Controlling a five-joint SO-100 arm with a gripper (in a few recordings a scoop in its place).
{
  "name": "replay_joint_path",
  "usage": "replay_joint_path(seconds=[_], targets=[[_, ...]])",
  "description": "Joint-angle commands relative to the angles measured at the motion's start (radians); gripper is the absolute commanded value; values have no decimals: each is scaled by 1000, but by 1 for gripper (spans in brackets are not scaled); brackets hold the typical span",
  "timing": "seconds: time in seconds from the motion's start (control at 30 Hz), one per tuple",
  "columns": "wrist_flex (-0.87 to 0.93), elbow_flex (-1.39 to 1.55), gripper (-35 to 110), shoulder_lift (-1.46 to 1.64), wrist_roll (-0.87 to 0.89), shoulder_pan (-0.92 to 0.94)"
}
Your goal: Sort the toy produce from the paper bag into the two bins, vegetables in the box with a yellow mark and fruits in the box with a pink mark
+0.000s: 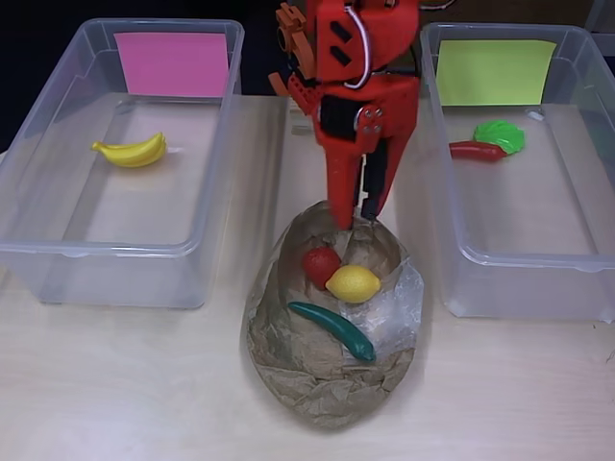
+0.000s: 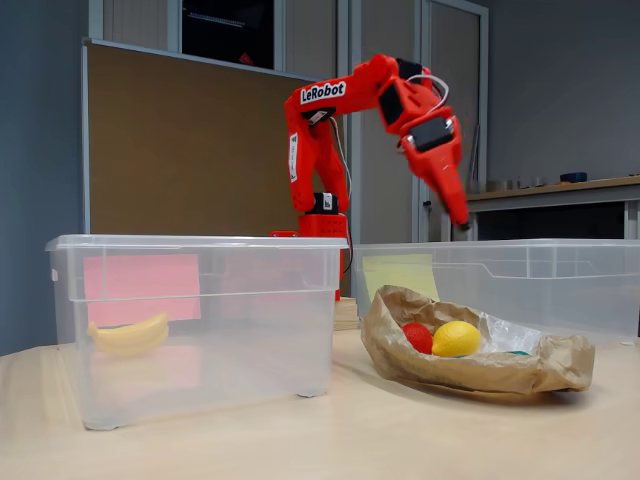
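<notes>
Red arm's gripper [image 1: 357, 213] hangs above the far rim of the paper bag [image 1: 332, 384], fingers close together with a narrow gap, holding nothing; in the fixed view it sits clear above the bag [image 2: 470, 370] with open air beneath. Bag lies crumpled open between 2 clear bins, near both without touching either. Inside: red fruit [image 1: 320, 266] touching a lemon [image 1: 354, 283], green pepper [image 1: 333, 328] just in front of them. Pink-marked bin [image 1: 58, 259] on the left of the overhead view holds 1 banana [image 1: 132, 152], mostly bare floor. Yellow-marked bin [image 1: 452, 279] on the right holds a red chili [image 1: 476, 150] touching a green leaf [image 1: 501, 135] near its back-left corner. Bare table [image 1: 115, 384] in front.
</notes>
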Motion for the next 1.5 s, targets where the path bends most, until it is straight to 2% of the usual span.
replay_joint_path(seconds=[0.0,0.3,0.6,0.8,0.93,1.07,1.17,1.27,1.47], targets=[[-67,61,20,-25,28,8],[-204,233,35,-133,132,15],[-262,242,35,-273,172,55],[-255,187,33,-371,187,32],[-229,140,24,-414,192,25],[-218,91,25,-443,161,15],[-219,75,24,-454,140,15],[-209,67,15,-459,130,15],[-118,34,14,-396,112,14]])
